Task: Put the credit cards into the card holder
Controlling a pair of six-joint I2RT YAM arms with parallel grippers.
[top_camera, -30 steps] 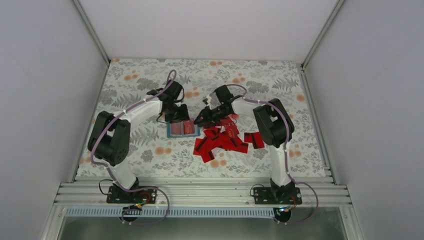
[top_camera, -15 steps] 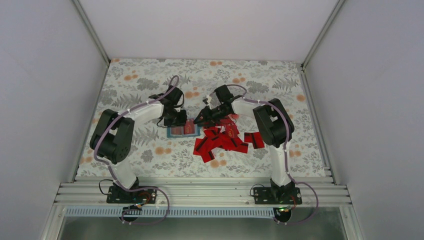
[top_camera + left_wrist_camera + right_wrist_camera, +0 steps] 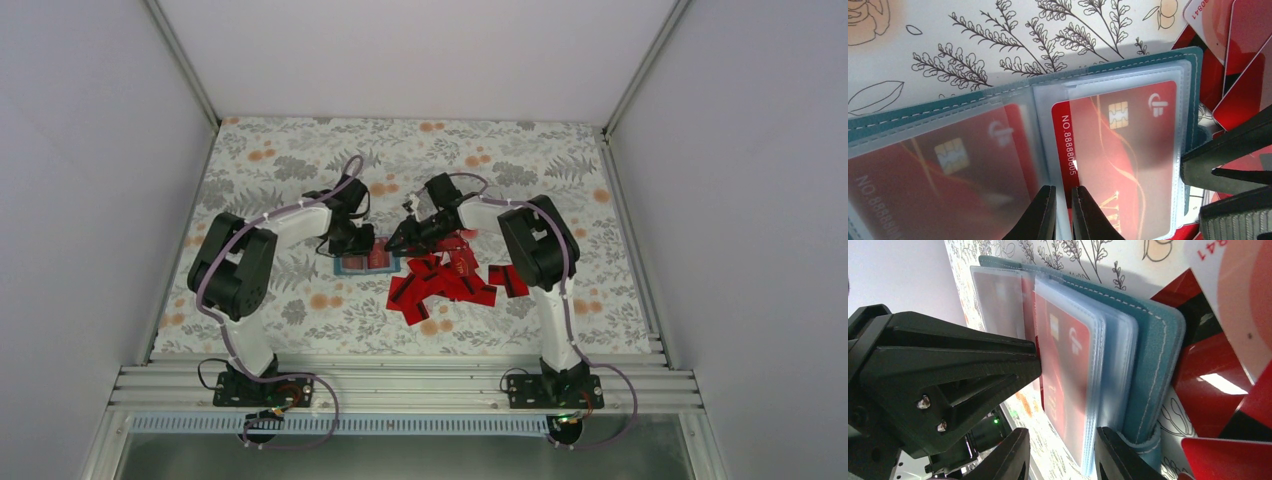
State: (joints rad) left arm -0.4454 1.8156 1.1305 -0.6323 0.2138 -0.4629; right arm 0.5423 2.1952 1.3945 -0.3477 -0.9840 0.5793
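Left wrist view: the left gripper (image 3: pixel 1063 212) has just pinched nearly shut at the fold of the open card holder (image 3: pixel 1148 65), mid-frame, on the edge of a part-inserted credit card (image 3: pixel 1118 165); it looks ready to push home. At right, the right gripper (image 3: pixel 1060 452) straddles the holder's sleeves, steadying them.

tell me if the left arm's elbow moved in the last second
Yes. In the top view the left arm's elbow has swung right and a bit farther from the base rail, while the card holder stays put on the table.
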